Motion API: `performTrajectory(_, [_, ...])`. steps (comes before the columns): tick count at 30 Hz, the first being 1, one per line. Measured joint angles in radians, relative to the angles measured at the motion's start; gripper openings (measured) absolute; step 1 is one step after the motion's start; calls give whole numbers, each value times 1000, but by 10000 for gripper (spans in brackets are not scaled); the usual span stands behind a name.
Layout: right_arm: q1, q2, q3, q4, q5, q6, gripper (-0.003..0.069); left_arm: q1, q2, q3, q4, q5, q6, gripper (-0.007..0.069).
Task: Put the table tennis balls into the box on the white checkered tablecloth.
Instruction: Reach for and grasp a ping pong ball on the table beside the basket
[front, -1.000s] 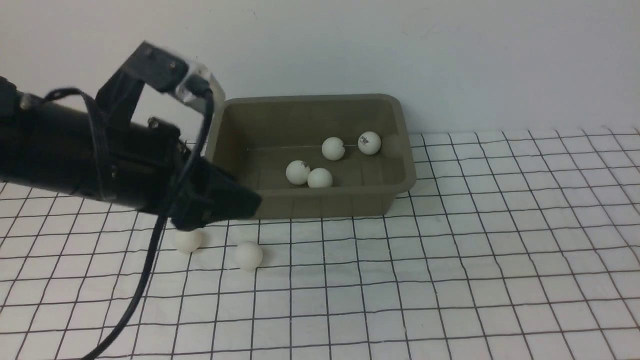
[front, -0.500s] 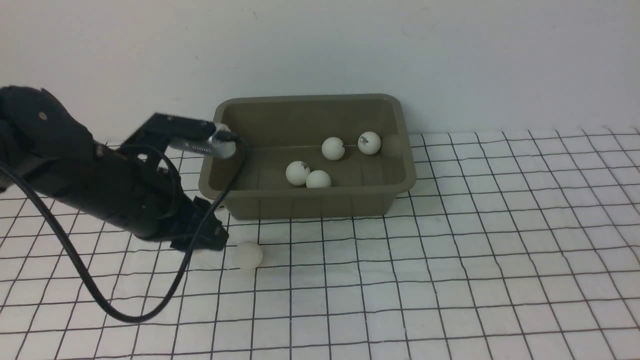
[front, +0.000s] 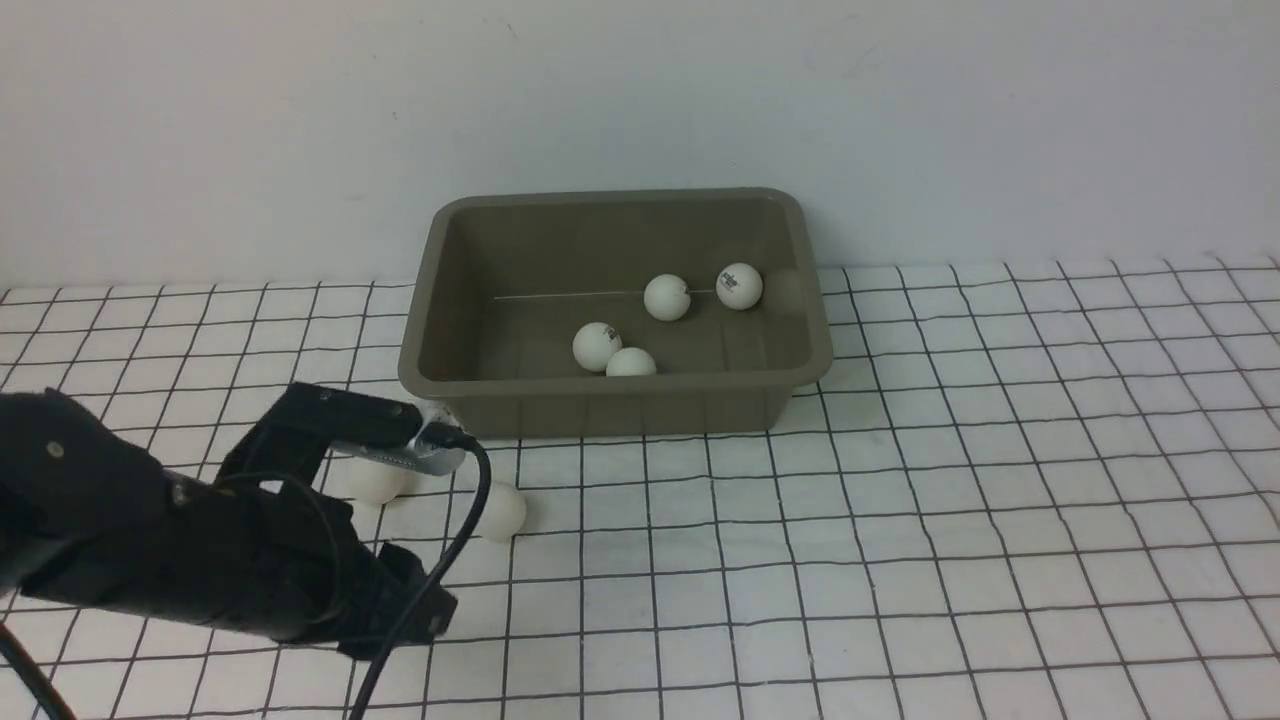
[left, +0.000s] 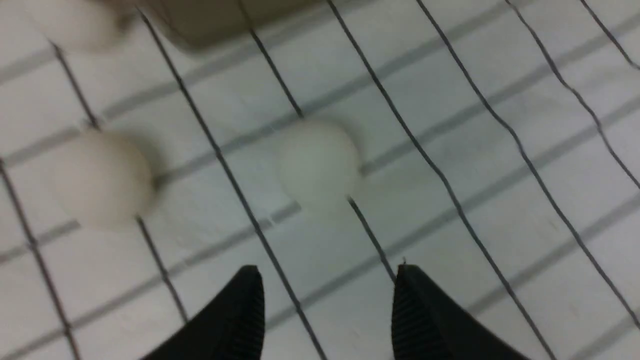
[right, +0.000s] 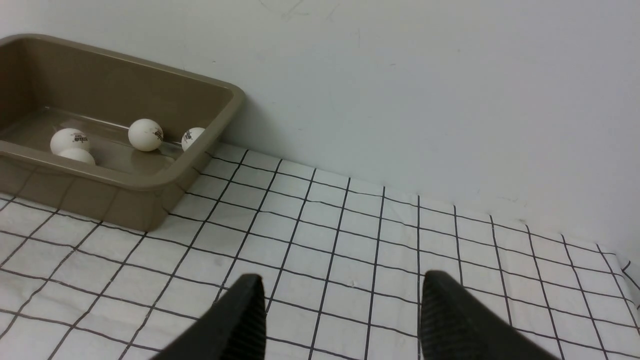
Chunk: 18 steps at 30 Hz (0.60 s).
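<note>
Though off front cam — R tool (right: 342, 282) agape

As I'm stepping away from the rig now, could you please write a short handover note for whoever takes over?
Left gripper: open, empty, low over the white checkered tablecloth, facing two loose table tennis balls in front of the box.
Right gripper: open, empty, over bare cloth.
Done: four balls lie in the box.
Left: the two on the cloth; a blurred pale shape by the box corner may be a third.
</note>
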Motion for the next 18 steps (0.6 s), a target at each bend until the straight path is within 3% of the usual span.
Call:
performTrajectory(4, [0,0,0,0,0,0,388,-38,70,-18,-171,-185,178,325])
performTrajectory(8, [0,0,0,0,0,0,388,-86,119,-65,-299,-176,293,376])
performTrajectory(14, [0,0,0,0,0,-2,388,-113,196,-91,-378,-148,352,484])
performTrajectory(18, [0,0,0,0,0,-3,388,-114,246,-94,-395,-147,359,510])
